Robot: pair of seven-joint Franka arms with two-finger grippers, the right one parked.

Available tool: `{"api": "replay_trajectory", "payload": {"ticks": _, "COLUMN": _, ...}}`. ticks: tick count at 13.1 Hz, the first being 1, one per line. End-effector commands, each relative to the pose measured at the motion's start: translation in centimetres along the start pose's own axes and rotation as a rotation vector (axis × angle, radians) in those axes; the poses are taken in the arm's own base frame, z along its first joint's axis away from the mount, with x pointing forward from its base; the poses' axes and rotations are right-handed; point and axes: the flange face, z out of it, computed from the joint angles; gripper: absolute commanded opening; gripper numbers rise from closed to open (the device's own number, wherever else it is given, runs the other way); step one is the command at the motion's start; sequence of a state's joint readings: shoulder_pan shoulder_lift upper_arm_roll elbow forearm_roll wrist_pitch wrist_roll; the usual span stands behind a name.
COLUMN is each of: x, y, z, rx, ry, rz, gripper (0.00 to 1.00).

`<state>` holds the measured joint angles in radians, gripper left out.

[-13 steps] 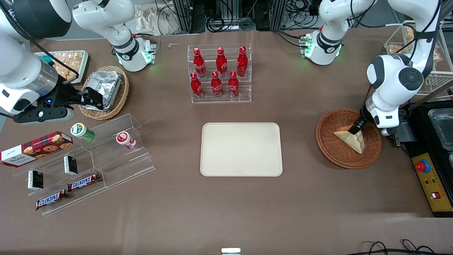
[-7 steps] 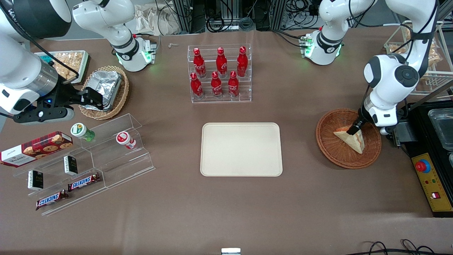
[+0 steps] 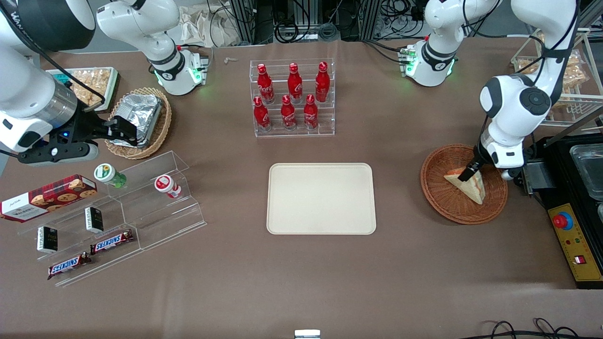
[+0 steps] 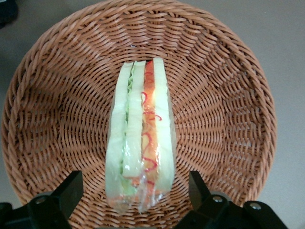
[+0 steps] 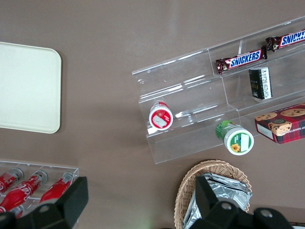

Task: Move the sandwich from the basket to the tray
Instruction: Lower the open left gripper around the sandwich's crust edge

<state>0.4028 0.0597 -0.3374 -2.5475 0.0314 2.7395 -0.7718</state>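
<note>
The sandwich (image 3: 472, 187), a pale bread wedge with red, orange and green filling (image 4: 138, 138), lies in clear wrap in the reddish-brown wicker basket (image 3: 438, 188) at the working arm's end of the table. My left gripper (image 3: 468, 172) reaches down into the basket (image 4: 224, 109) over the wedge's wide end. It is open (image 4: 135, 187): one black finger (image 4: 70, 187) stands on each side of the sandwich, with a gap of wicker showing on both sides. The cream tray (image 3: 321, 197) lies bare at the table's middle, beside the basket toward the parked arm, and shows partly in the right wrist view (image 5: 26, 86).
A clear rack of red cola bottles (image 3: 292, 99) stands farther from the front camera than the tray. A black control box with a red button (image 3: 572, 235) borders the basket at the table's edge. Acrylic shelves with snacks (image 3: 108, 212) and a tan basket with foil (image 3: 139, 120) sit toward the parked arm's end.
The working arm's elbow and wrist have swung slightly toward the tray, and the gripper has shifted a little over the sandwich. The sandwich stays in the basket.
</note>
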Motion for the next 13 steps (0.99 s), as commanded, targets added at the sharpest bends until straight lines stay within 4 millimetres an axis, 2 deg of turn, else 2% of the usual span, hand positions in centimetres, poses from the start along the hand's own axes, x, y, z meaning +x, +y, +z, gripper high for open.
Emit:
{"api": "replay_trajectory", "payload": {"ticks": 1, "x": 0.23, "y": -1.36, "z": 0.8, "rx": -0.04, "ry": 0.038, "rz": 0.0, "gripper": 0.99}}
{"api": "replay_trajectory", "payload": {"ticks": 2, "x": 0.23, "y": -1.36, "z": 0.8, "rx": -0.039, "ry": 0.038, "rz": 0.002, "gripper": 0.99}}
{"api": "replay_trajectory", "payload": {"ticks": 5, "x": 0.13, "y": -1.34, "z": 1.05, "rx": -0.038, "ry": 0.033, "rz": 0.003, "gripper": 0.74}}
{"api": "replay_trajectory", "payload": {"ticks": 9, "x": 0.09, "y": -1.14, "z": 1.28, "rx": -0.048, "ry": 0.038, "rz": 0.023, "gripper": 0.56}}
{"api": "replay_trajectory", "payload": {"ticks": 10, "x": 0.01, "y": -1.02, "z": 1.33, "rx": -0.047, "ry": 0.035, "rz": 0.037, "gripper": 0.49}}
{"api": "replay_trajectory", "payload": {"ticks": 12, "x": -0.28, "y": -0.51, "z": 1.25, "rx": -0.047, "ry": 0.033, "rz": 0.06, "gripper": 0.23}}
{"api": "replay_trajectory", "payload": {"ticks": 13, "x": -0.36, "y": -0.38, "z": 1.18, "rx": -0.047, "ry": 0.035, "rz": 0.076, "gripper": 0.15}}
